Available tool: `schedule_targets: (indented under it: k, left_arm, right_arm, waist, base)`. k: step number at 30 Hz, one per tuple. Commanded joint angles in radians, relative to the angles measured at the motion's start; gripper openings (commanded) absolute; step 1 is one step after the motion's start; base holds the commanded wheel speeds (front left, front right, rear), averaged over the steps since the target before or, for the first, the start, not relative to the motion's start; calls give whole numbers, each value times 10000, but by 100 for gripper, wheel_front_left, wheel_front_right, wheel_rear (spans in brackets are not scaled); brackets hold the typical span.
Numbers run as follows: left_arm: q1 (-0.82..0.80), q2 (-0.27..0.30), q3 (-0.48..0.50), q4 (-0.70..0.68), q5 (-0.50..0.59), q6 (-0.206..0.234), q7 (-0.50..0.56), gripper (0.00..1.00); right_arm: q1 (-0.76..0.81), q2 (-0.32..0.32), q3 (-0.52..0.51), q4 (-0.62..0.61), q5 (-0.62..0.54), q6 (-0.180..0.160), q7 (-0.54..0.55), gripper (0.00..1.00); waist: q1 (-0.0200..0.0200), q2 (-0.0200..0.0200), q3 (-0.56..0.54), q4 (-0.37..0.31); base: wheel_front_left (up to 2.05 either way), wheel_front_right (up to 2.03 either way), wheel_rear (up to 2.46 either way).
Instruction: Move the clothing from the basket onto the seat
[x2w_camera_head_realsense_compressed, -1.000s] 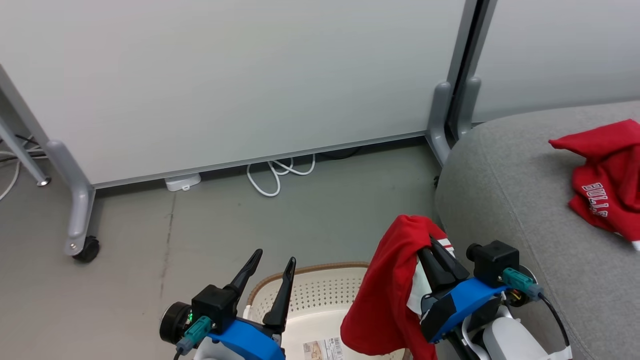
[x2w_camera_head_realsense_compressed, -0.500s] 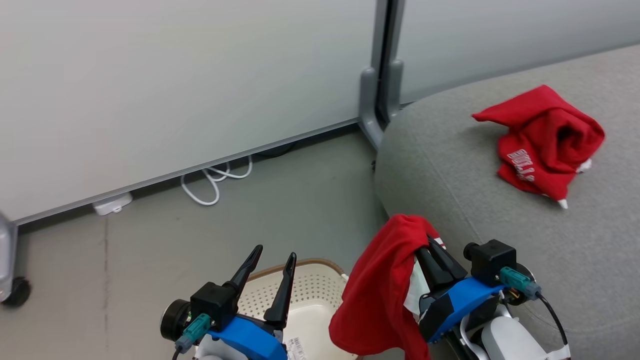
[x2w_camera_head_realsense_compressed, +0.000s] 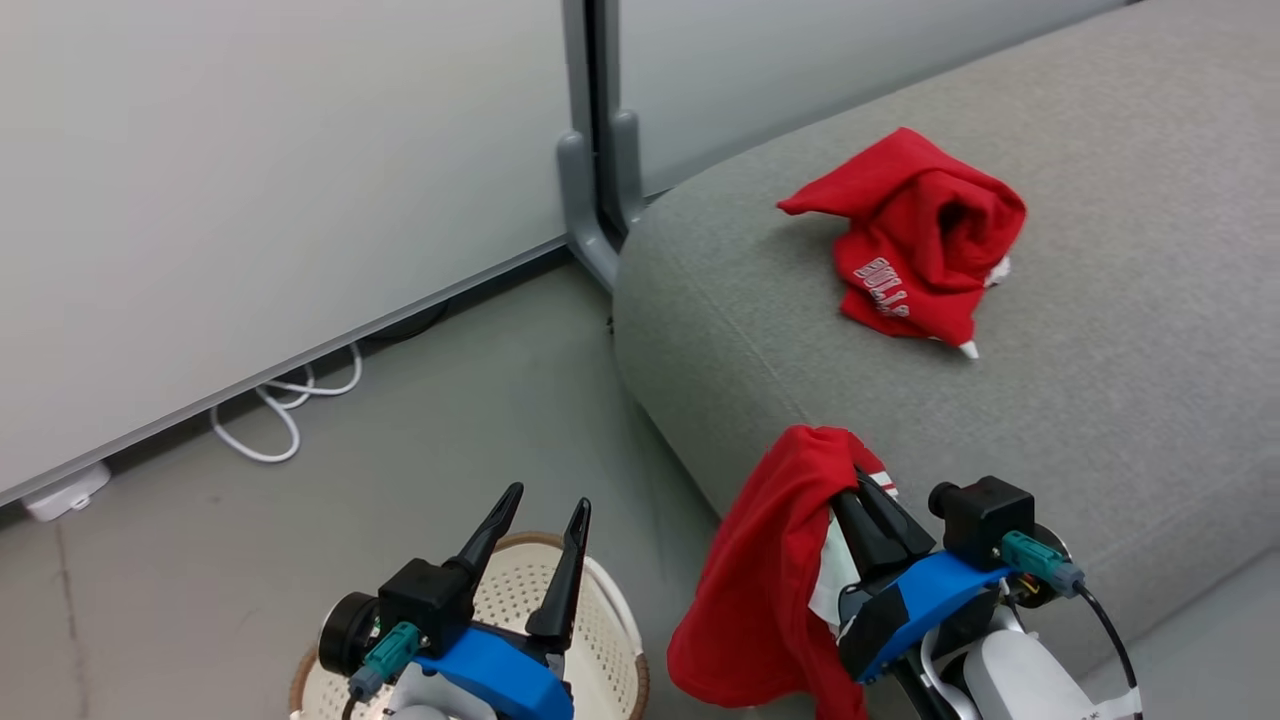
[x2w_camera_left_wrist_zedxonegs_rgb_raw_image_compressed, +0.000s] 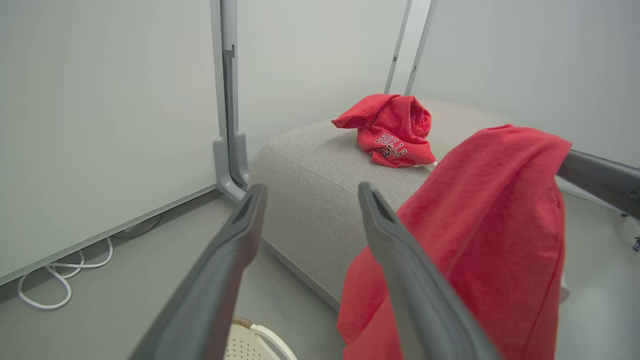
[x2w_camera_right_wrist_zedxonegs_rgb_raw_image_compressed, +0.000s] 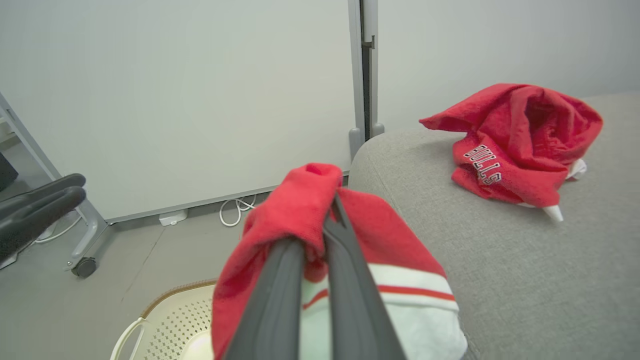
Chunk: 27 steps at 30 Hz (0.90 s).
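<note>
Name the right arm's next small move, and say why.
Probably carry the garment forward over the seat before opening. The right tool is shut on it, and it hangs beside the seat's edge, not above the cushion, well short of the BULLS garment lying on top.

The head camera looks steeply down on floor (x2w_camera_head_realsense_compressed: 450, 400) and seat (x2w_camera_head_realsense_compressed: 1100, 300). Both wrist cameras sit lower, facing nearly level at the seat's near edge. All three share the clothing (x2w_camera_head_realsense_compressed: 915, 245) lying on it.
</note>
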<state>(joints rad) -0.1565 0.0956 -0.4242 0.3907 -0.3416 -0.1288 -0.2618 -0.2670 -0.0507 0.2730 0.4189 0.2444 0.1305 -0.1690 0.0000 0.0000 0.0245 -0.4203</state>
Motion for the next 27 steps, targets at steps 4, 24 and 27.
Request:
schedule_targets:
  k: [4, 24, 27]
  left_arm:
    - [-125, 29, 30, -27, 72, -27, -47, 100]
    - [-189, 103, -158, 95, 4, -26, -47, 100]
    - [-197, 118, -146, 84, 9, -26, -47, 100]
  right_arm:
    - [-57, 6, -35, -32, 55, 5, -52, 0]
    - [48, 4, -110, 17, 138, 5, -108, 0]
    - [19, 4, -136, 8, 148, 5, -119, 0]
  waist:
    - [0, 0, 47, -571]
    - [0, 0, 127, -848]
    - [0, 0, 163, -805]
  base:
    - [0, 0, 0]
    - [0, 0, 0]
    - [0, 0, 0]
